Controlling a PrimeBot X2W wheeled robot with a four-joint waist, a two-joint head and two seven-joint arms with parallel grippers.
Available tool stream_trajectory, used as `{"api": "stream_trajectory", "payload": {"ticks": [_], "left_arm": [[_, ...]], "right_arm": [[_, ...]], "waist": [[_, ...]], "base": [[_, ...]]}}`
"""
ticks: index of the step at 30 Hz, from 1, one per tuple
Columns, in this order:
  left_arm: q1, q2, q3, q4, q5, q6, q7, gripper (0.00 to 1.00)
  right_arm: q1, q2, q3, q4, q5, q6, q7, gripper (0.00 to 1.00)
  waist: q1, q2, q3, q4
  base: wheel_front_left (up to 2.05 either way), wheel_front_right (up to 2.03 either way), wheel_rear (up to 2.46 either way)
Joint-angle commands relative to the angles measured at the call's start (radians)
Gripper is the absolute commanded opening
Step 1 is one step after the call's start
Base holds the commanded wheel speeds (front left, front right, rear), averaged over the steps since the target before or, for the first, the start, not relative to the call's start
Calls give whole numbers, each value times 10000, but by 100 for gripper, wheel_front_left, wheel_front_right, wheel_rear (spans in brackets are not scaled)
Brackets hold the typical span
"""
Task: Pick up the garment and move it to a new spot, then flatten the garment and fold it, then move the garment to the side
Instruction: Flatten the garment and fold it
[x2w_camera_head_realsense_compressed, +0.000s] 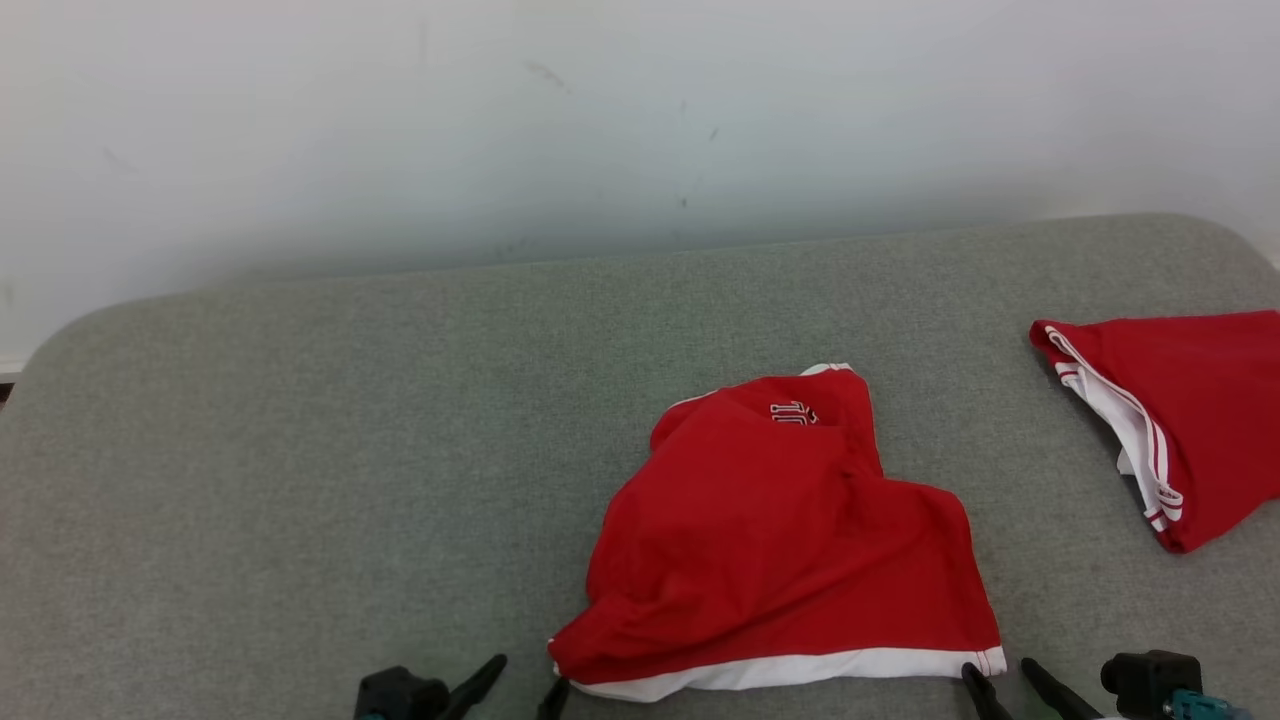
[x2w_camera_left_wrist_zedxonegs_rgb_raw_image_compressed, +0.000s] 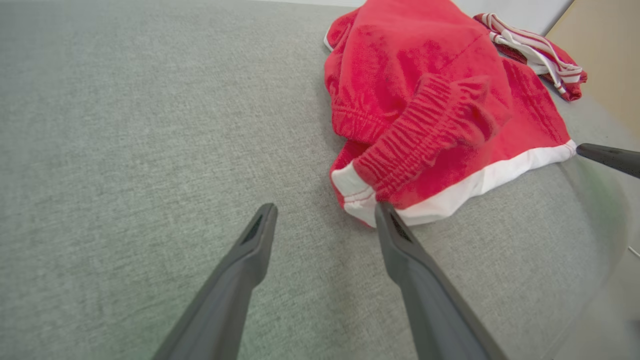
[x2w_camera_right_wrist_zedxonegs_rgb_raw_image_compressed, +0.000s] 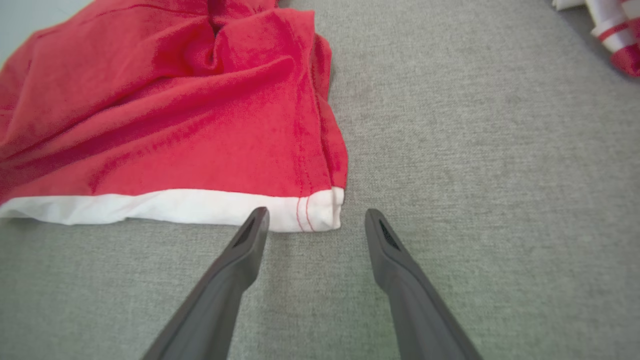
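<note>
Jaws on each arm stand wide open and hold nothing. In the head view, the left jaws' 2 dark fingers (x2w_camera_head_realsense_compressed: 478, 682) rise from the bottom edge at the near left corner of the garment (x2w_camera_head_realsense_compressed: 780, 540). The right jaws rise at its near right corner, so the 2 arms bracket the white hem band (x2w_camera_head_realsense_compressed: 800, 668).

The garment is red with a white hem. It lies rumpled on the grey fabric-covered worktop (x2w_camera_head_realsense_compressed: 300, 450), right of centre and close to the robot, with the hem toward the robot. A small white print (x2w_camera_head_realsense_compressed: 793, 411) shows near its far end.

In the left wrist view, the tip of 1 finger (x2w_camera_left_wrist_zedxonegs_rgb_raw_image_compressed: 400, 250) meets the white corner of the hem, and the other finger is over bare fabric. A gathered elastic waistband (x2w_camera_left_wrist_zedxonegs_rgb_raw_image_compressed: 425, 135) is folded over on top of the garment here. The tip of a right-arm finger (x2w_camera_left_wrist_zedxonegs_rgb_raw_image_compressed: 610, 159) lies just beside the hem's other corner.

In the right wrist view, that hem corner (x2w_camera_right_wrist_zedxonegs_rgb_raw_image_compressed: 320, 212) sits just beyond the gap between the 2 fingertips, and the finger on that view's left (x2w_camera_right_wrist_zedxonegs_rgb_raw_image_compressed: 235, 265) reaches the edge of the hem.

A second red garment (x2w_camera_head_realsense_compressed: 1200, 420) with white stripes lies well apart at the worktop's right end. A pale wall (x2w_camera_head_realsense_compressed: 600, 120) stands behind.
</note>
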Motion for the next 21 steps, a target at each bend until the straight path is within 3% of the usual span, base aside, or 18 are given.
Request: {"api": "stream_trajectory", "payload": {"ticks": [1, 14, 15, 16, 18, 19, 20, 21], "left_arm": [[-286, 225, -337, 25, -249, 22, -29, 100], [-1784, 804, -2106, 514, -972, 21, -71, 100], [-1943, 884, -2404, 600, -1132, 21, -58, 100], [-1943, 884, -2404, 600, -1132, 21, -58, 100], [-2060, 948, -2555, 711, -1309, 20, -152, 99], [-2077, 959, -2622, 758, -1377, 20, -207, 56], [-2117, 1030, -2730, 819, -1452, 20, -307, 0], [-2137, 1055, -2781, 835, -1485, 20, -362, 0]], "right_arm": [[-367, 21, 233, 300, 222, -21, 13, 100], [-1515, 59, 1768, 1473, 1122, -20, -259, 100], [-1607, 62, 2059, 1574, 1295, -9, -258, 64], [-1607, 62, 2059, 1574, 1295, -9, -258, 64], [-1676, 59, 2322, 1619, 1449, 2, -315, 35], [-1720, 37, 2433, 1645, 1533, 2, -387, 21], [-1775, -20, 2641, 1680, 1766, -2, -469, 0], [-1800, -55, 2733, 1696, 1875, -2, -527, 0]], "waist": [[0, 0, 154, 3], [0, 0, 683, 22], [0, 0, 698, -16], [0, 0, 698, -16], [0, 0, 695, -59], [0, 0, 691, -75], [0, 0, 675, -88], [0, 0, 666, -87]], "base": [[0, 0, 0], [0, 0, 0], [0, 0, 0], [0, 0, 0], [0, 0, 0], [0, 0, 0], [0, 0, 0], [0, 0, 0]]}}
